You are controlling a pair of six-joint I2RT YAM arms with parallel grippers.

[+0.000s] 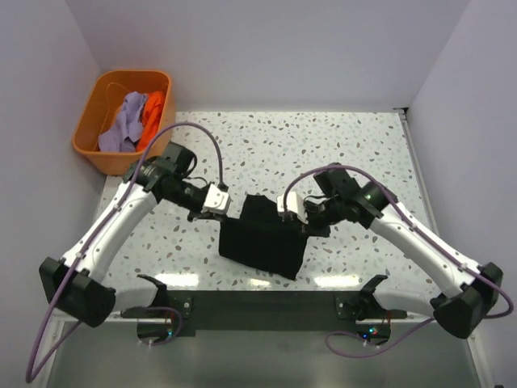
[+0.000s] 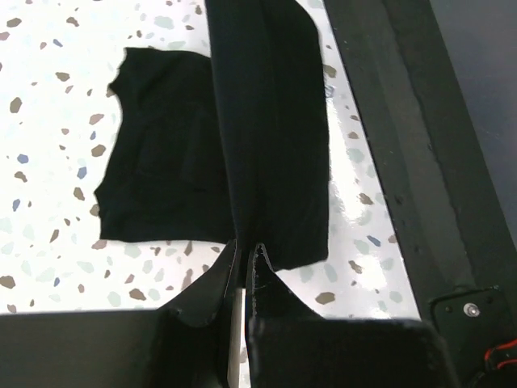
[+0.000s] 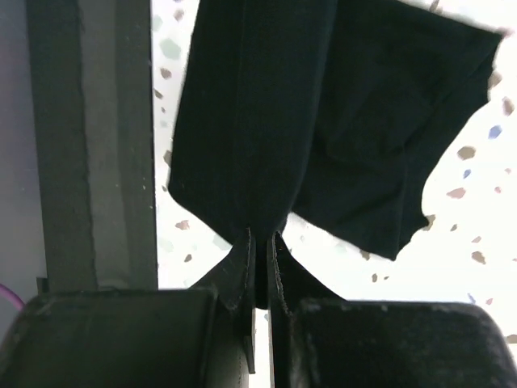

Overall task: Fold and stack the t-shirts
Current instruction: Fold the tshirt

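- Top external view: the black t-shirt (image 1: 262, 238) lay mid-table toward the near edge. Its far hem ran left to right between the left gripper (image 1: 229, 212) and the right gripper (image 1: 284, 212), equally close. A lavender shirt (image 1: 121, 125) and an orange shirt (image 1: 153, 113) sat in the tub (image 1: 133, 75), far left.
- Left wrist view: jaws were clamped on soft, matte black cloth.
- Right wrist view: jaws were likewise pinched on a limp fold above the speckled table (image 3: 477, 210).

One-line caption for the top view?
Left claw and right claw pinch the black t-shirt mid-fold; lavender shirt and orange shirt lie in the tub.
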